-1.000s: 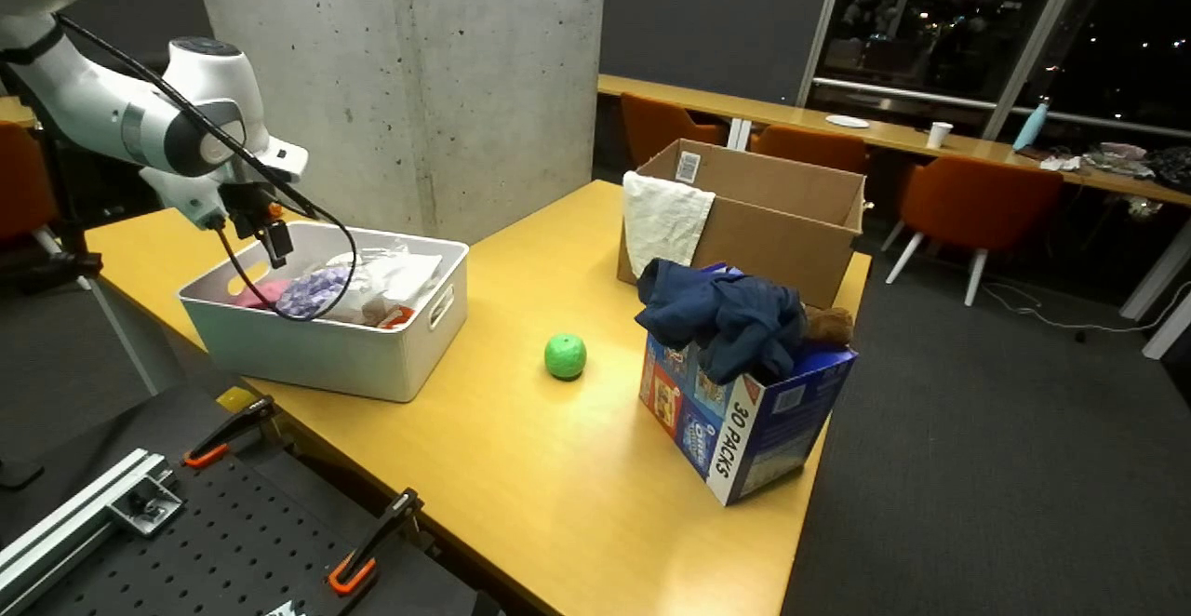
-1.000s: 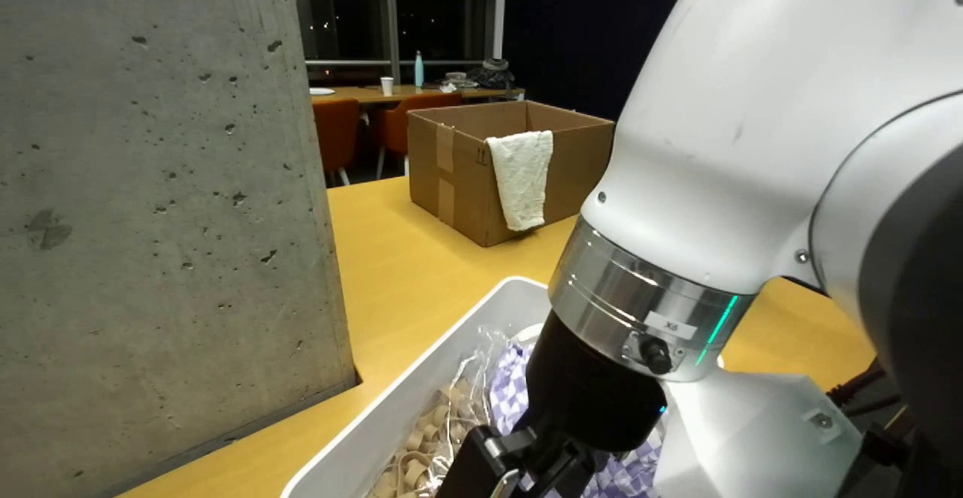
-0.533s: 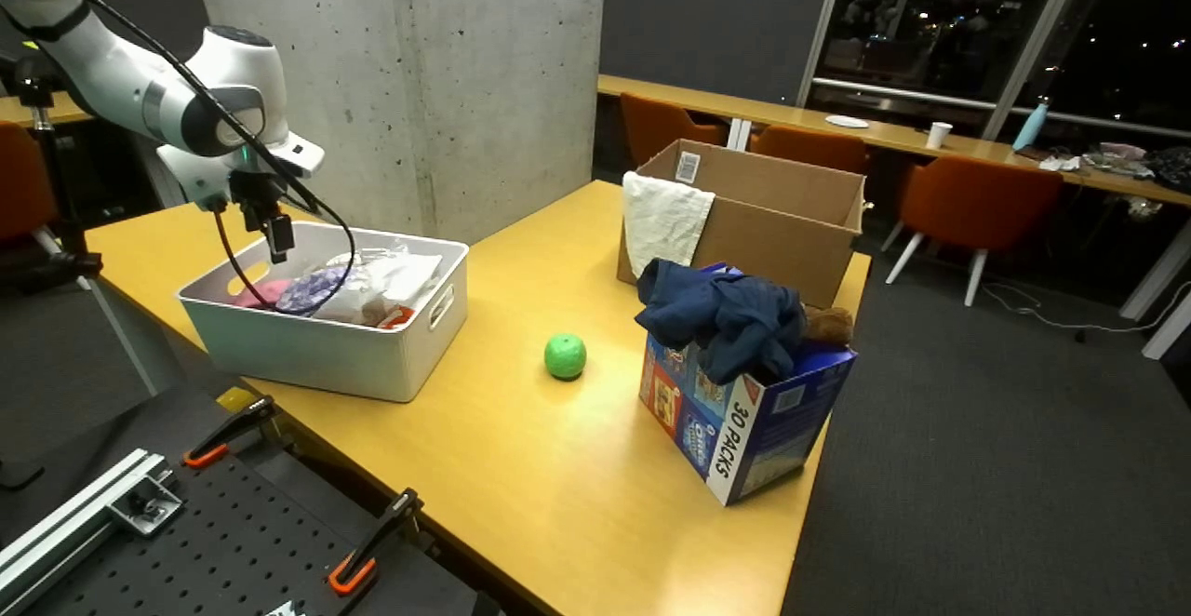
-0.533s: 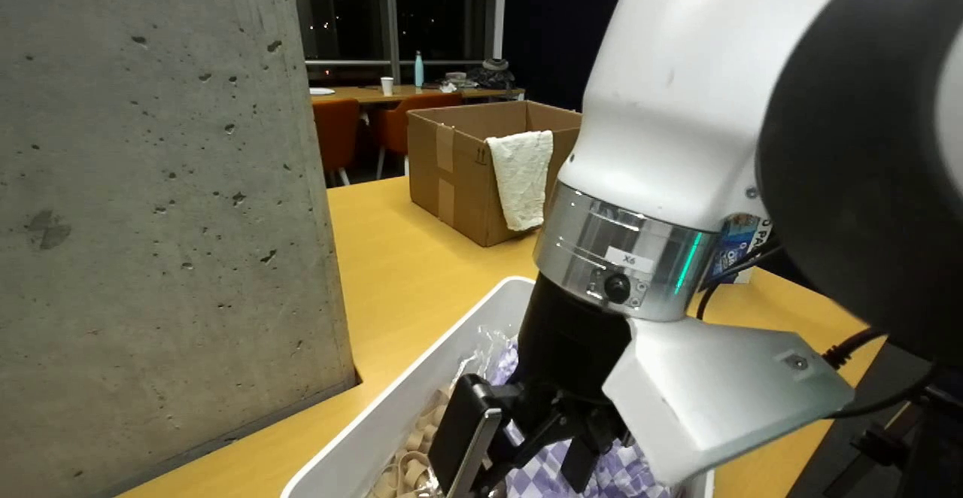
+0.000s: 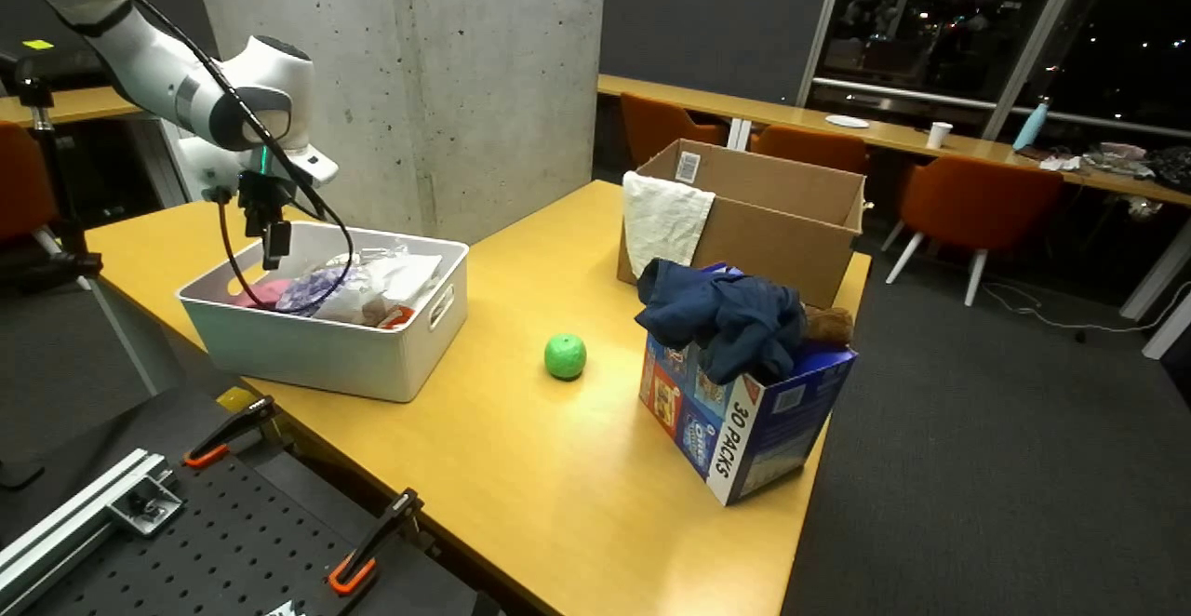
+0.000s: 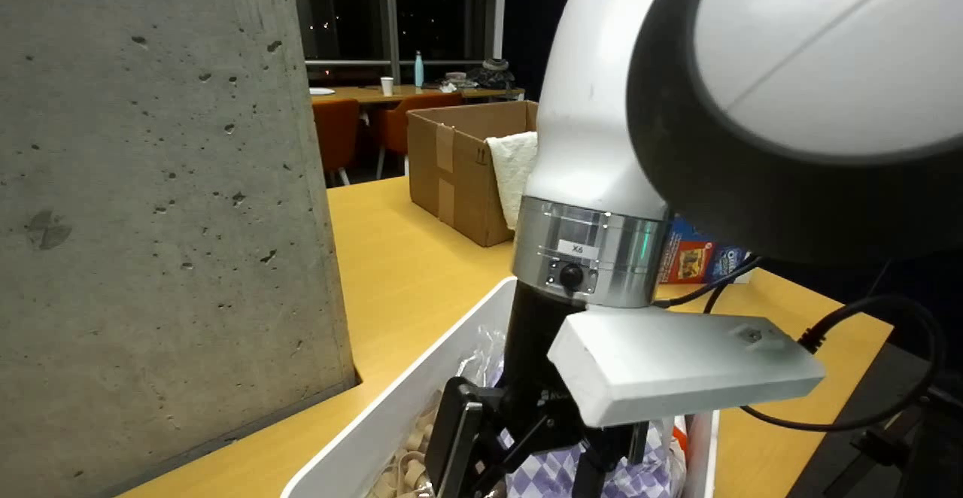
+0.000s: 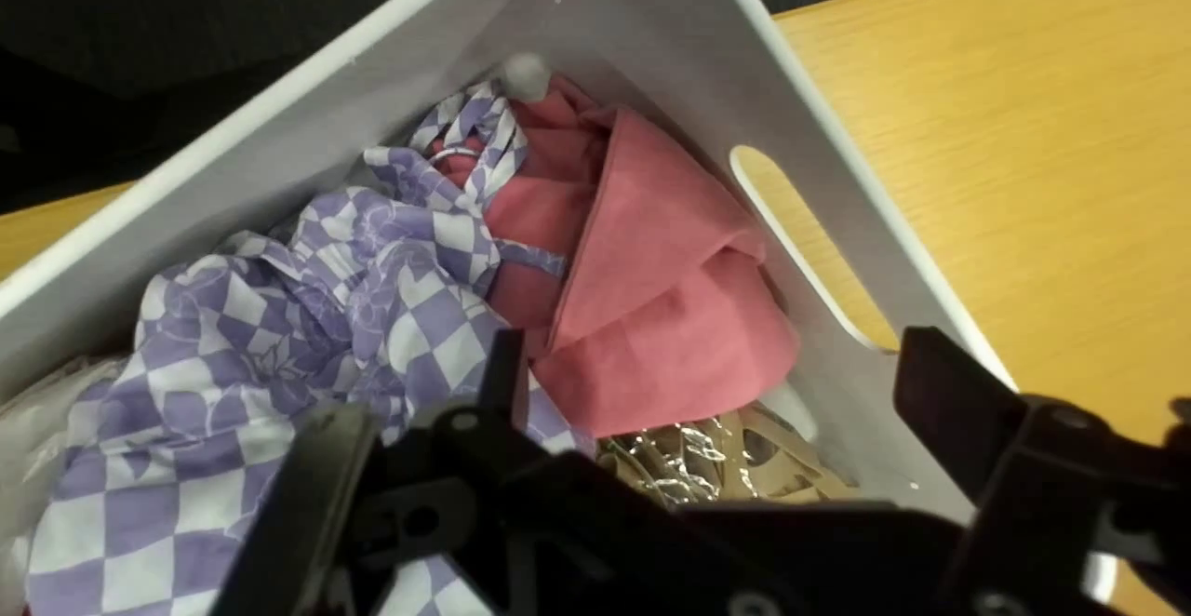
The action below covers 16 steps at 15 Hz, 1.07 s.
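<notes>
My gripper (image 7: 715, 365) is open and empty above the white bin (image 7: 828, 160); its fingers stand wide apart. In the exterior views the gripper (image 5: 275, 248) hangs into the bin's (image 5: 316, 355) opening, fingers down (image 6: 451, 438). Below it in the wrist view lie a folded pink cloth (image 7: 651, 309), a purple-and-white checkered cloth (image 7: 251, 355) at the left, and tan strips in clear plastic (image 7: 702, 458). The pink cloth is nearest, between the fingers in the picture; no contact shows. One finger appears over the checkered cloth, the other near the bin wall with the handle hole.
A green ball (image 5: 565, 356) sits on the table (image 5: 521, 467). Beyond are a cardboard box (image 5: 782, 248) with a white cloth (image 5: 665, 220) over its edge and a blue snack box (image 5: 791, 430) topped by dark blue fabric (image 5: 726, 309). A concrete pillar (image 6: 165, 182) stands beside the bin.
The arm has swung and the wrist has turned more upright over the bin. The gripper has kept its height, and its fingers have stayed wide apart. Objects have not visibly moved.
</notes>
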Available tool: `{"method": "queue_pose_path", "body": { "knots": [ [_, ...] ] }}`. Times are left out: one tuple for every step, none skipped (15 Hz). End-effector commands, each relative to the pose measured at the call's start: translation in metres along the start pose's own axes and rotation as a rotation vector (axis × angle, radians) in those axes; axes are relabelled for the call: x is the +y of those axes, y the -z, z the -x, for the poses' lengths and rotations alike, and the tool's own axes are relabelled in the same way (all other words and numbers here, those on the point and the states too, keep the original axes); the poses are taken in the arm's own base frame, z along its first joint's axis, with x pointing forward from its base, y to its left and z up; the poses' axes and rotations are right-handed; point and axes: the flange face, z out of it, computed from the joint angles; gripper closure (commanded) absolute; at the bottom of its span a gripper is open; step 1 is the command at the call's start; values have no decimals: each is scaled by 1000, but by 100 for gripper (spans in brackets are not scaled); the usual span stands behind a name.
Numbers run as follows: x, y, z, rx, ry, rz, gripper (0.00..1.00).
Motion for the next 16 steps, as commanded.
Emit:
{"method": "queue_pose_path", "body": {
  "knots": [
    [0, -13, -19, -68, -47, -27, 0],
    [3, -20, -21, -79, -65, -34, 0],
    [4, -24, -23, -86, -75, -41, 0],
    [5, -30, -26, -94, -83, -47, 0],
    [5, -35, -29, -105, -90, -49, 0],
    [6, -41, -34, -117, -96, -53, 0],
    [6, -46, -37, -123, -98, -56, 0],
    [6, -50, -41, -129, -100, -62, 0],
    [6, -55, -45, -136, -102, -65, 0],
    [5, -59, -50, -145, -103, -69, 0],
    [5, -64, -56, -157, -100, -71, 0],
    [5, -70, -61, -168, -97, -75, 0],
    [3, -74, -65, -180, -93, -79, 0],
    [2, -79, -69, -191, -90, -85, 0],
    [1, -83, -72, -200, -90, -87, 0],
    [1, -86, -75, -204, -88, -95, 0]
  ]
}}
